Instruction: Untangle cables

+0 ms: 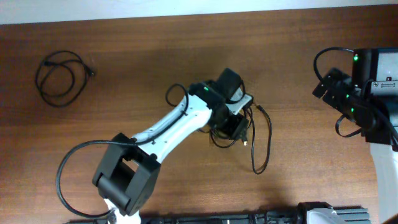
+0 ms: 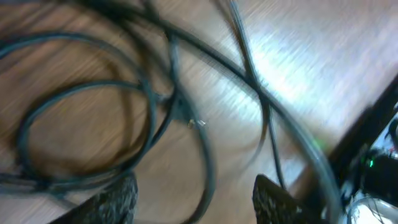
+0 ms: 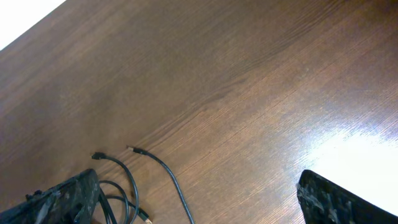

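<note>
While my left fingers (image 2: 121,198) hang spread over the tangled cables (image 1: 245,142) at the middle of the brown wooden counter (image 1: 155,56), my right fingers (image 3: 65,199) gape wide at its right side; one coiled cable (image 1: 60,78) lies far left, near the pale wall (image 1: 93,9).

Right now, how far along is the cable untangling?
Done: one cable lies apart in its own loop at the far left. In hand: the open left hand hovers over the clump, gripping nothing. Left: the clump in the middle is tangled, with several strands crossing; the open right hand sits aside.
</note>
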